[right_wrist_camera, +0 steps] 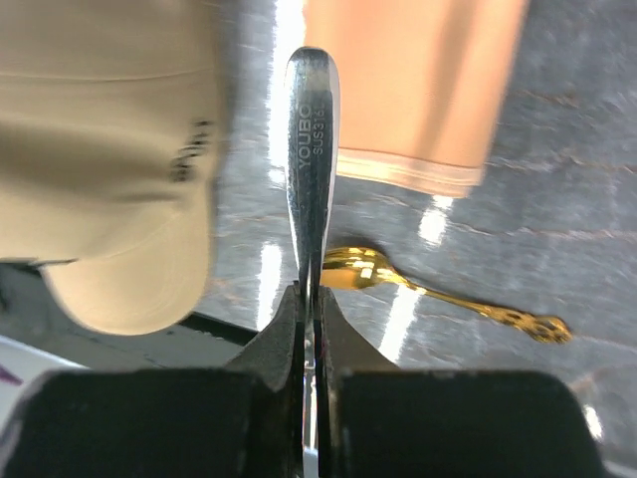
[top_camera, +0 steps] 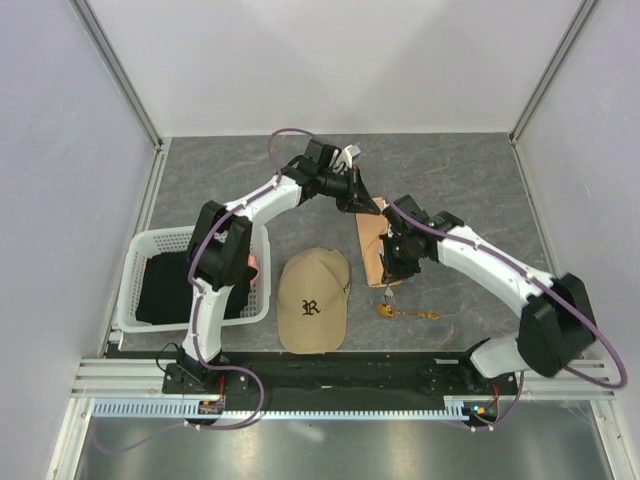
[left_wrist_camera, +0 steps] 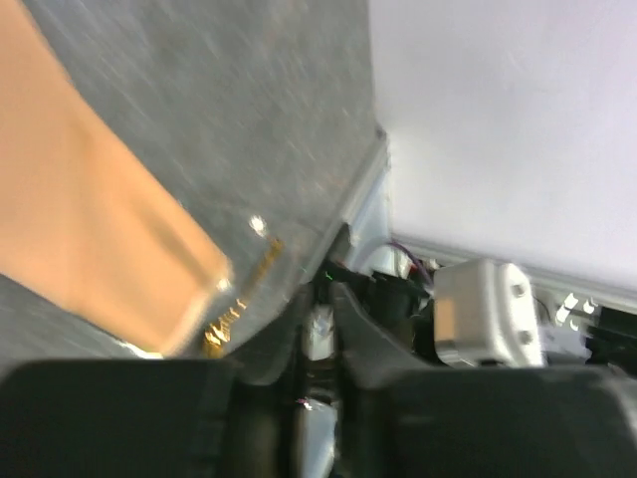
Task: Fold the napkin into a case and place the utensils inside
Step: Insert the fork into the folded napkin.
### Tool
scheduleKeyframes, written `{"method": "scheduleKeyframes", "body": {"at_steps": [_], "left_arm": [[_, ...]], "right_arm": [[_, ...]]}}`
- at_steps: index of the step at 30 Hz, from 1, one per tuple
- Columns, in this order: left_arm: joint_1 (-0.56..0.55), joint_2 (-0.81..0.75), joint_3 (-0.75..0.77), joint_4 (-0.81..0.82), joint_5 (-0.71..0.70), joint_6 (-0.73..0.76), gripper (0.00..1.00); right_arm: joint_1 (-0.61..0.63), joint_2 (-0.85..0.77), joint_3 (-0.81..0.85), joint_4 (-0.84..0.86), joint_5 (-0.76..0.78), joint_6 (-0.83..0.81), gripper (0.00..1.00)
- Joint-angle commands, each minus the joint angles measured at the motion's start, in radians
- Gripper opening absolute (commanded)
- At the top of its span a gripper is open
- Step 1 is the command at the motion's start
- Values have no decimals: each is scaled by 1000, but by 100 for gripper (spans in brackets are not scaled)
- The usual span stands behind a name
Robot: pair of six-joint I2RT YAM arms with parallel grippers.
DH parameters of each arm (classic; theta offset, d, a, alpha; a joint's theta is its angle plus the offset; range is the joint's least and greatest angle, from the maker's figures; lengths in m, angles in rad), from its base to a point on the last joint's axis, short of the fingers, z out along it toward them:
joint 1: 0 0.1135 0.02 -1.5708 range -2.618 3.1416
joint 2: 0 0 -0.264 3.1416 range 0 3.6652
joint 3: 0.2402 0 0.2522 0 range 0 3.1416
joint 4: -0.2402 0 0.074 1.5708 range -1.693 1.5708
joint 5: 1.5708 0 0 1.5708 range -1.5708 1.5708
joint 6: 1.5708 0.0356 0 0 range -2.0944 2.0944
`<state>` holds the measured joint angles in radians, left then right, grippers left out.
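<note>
One silver utensil [right_wrist_camera: 312,149] — clamped btwn R jaws.

The napkin [right_wrist_camera: 418,90], upper right of the right wrist view, is thin peach cloth, smooth and faintly shiny. The silvery utensil [right_wrist_camera: 312,149] is polished metal with stamped lettering, and the gold spoon [right_wrist_camera: 363,269] is glossy and mirror-bright. The cap [top_camera: 312,300] is matt tan fabric. The worktop [top_camera: 460,170] is grey, mottled and catches glare. The basket [top_camera: 133,270], lower left, is white plastic lattice.
</note>
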<state>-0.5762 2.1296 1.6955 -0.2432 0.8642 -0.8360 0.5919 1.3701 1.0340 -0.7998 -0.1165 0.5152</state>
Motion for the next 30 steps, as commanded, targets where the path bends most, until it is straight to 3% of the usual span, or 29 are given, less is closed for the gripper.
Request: {"method": "scheduleKeyframes", "body": {"at_steps": [1, 11, 30], "left_arm": [[16, 139, 107, -30, -86, 78, 2], [27, 305, 253, 4, -189, -57, 2], [44, 406, 354, 36, -226, -126, 2]], "right_arm": [[-46, 134, 113, -77, 0, -43, 0], [-109, 365, 294, -151, 2, -124, 0], [-184, 552, 448, -177, -11, -191, 0]]}}
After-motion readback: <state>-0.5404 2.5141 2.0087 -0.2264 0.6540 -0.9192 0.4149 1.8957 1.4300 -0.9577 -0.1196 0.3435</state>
